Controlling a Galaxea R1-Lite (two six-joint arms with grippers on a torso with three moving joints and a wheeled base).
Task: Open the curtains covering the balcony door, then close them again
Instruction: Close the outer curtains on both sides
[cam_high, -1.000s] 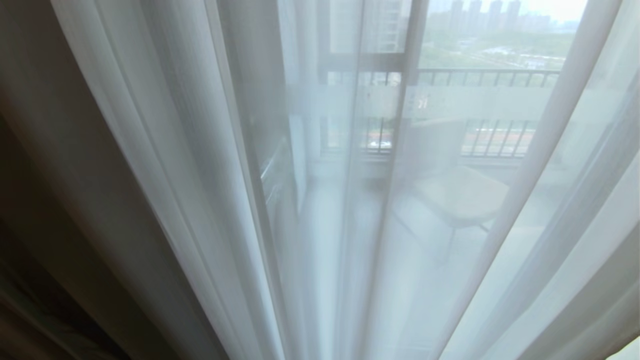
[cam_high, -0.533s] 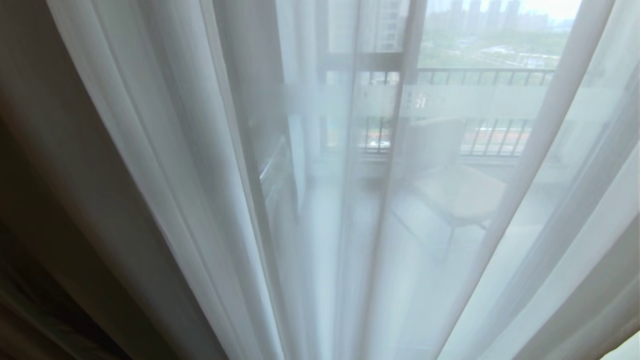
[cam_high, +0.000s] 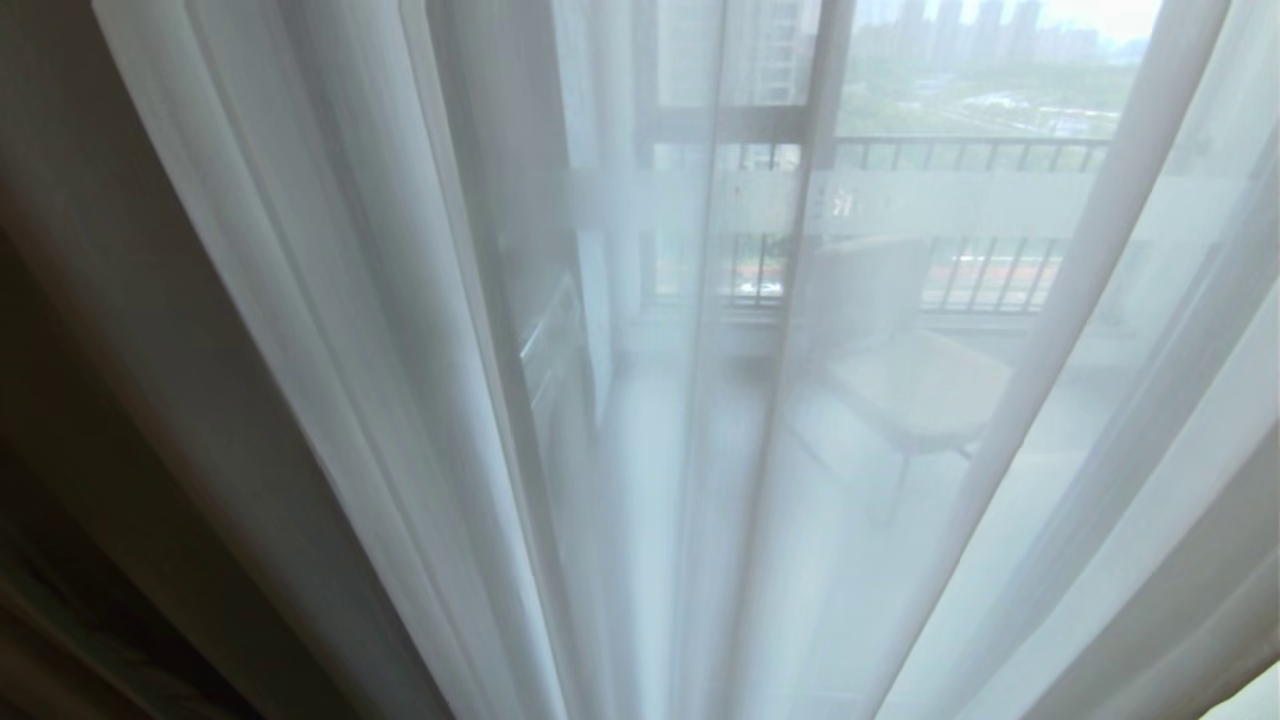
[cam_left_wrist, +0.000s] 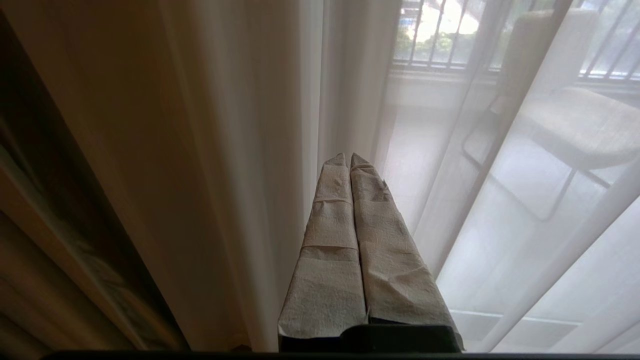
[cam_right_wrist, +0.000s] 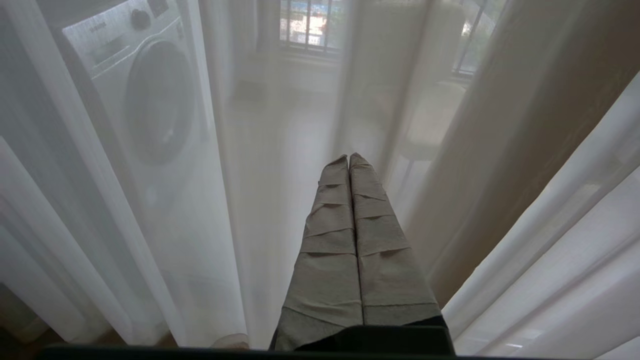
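Observation:
The curtains hang drawn across the whole head view: thin white sheers (cam_high: 400, 350) in long folds, with a heavy beige drape (cam_high: 120, 330) at the left edge. Through the sheers the balcony door (cam_high: 835, 60) shows as a dark frame with a frosted white band (cam_high: 950, 205). Neither arm is in the head view. My left gripper (cam_left_wrist: 348, 156) is shut and empty, its taped fingers pointing at the seam between the beige drape (cam_left_wrist: 150, 150) and the sheers (cam_left_wrist: 500, 225), with no visible contact. My right gripper (cam_right_wrist: 348, 156) is also shut and empty, just in front of the sheers (cam_right_wrist: 100, 200).
Behind the sheers stand a pale chair (cam_high: 920, 390) and a barred railing (cam_high: 980, 155) on the balcony. A washing machine (cam_right_wrist: 150, 100) with a round door shows through the fabric in the right wrist view. A darker tan fold (cam_right_wrist: 500, 150) hangs beside the right gripper.
The whole head picture is almost unchanged, so the camera has not moved. The curtains hang as before.

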